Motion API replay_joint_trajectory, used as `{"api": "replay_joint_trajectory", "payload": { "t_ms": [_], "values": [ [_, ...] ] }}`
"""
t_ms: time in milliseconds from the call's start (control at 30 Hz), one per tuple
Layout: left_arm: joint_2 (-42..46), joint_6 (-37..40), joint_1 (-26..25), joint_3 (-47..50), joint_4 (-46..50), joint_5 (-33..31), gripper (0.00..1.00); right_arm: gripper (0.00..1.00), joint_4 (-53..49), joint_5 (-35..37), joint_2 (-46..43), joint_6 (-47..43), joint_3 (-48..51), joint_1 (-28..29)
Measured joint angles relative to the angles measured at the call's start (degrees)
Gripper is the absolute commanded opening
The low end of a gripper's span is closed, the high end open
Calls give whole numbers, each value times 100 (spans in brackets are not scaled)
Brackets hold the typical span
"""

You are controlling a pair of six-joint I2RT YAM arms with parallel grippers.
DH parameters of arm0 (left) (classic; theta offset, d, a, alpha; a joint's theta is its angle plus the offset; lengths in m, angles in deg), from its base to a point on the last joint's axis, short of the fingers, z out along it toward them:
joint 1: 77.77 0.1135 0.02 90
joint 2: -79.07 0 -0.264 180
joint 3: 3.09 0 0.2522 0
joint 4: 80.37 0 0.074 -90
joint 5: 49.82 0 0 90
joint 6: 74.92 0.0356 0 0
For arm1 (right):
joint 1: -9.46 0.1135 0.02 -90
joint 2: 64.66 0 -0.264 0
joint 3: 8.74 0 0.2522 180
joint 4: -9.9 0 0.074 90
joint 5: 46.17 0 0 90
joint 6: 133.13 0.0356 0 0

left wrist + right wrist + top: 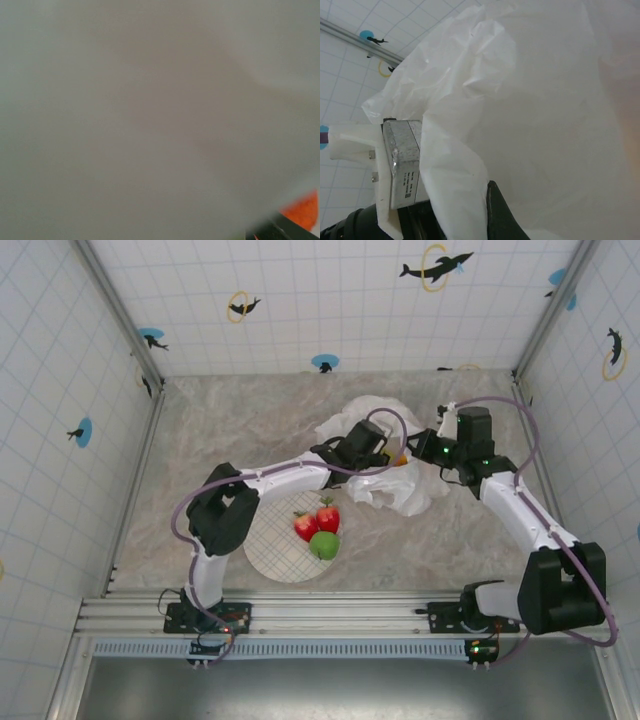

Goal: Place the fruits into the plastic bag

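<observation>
Plastic bag (402, 492) lies crumpled right of centre on the worktop (220, 430). My left hand (383, 452) is in its mouth, and I cannot tell its grip. An orange (304, 210) shows lower right at that wrist. My right hand (427, 448) meets the bag's right edge with film draped across its fingers (500, 215); I cannot tell if it is clamped. Three fruits (328, 516) sit on the plate (275, 558), lower centre.

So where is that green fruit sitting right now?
In the top view, the green fruit lies on the round plate, near its right edge, just in front of the red fruits and left of the table's middle.
</observation>
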Motion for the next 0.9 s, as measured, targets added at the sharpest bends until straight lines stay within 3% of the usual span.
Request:
{"api": "replay_joint_trajectory", "payload": {
  "t_ms": [367, 900],
  "values": [
    [339, 39, 2, 367, -566, 212, 86, 0, -13, 31, 15, -109, 0, -160],
    [2422, -774, 422, 1998, -1209, 1945, 83, 0, -74, -4, 7, -409, 0, -302]
  ]
}}
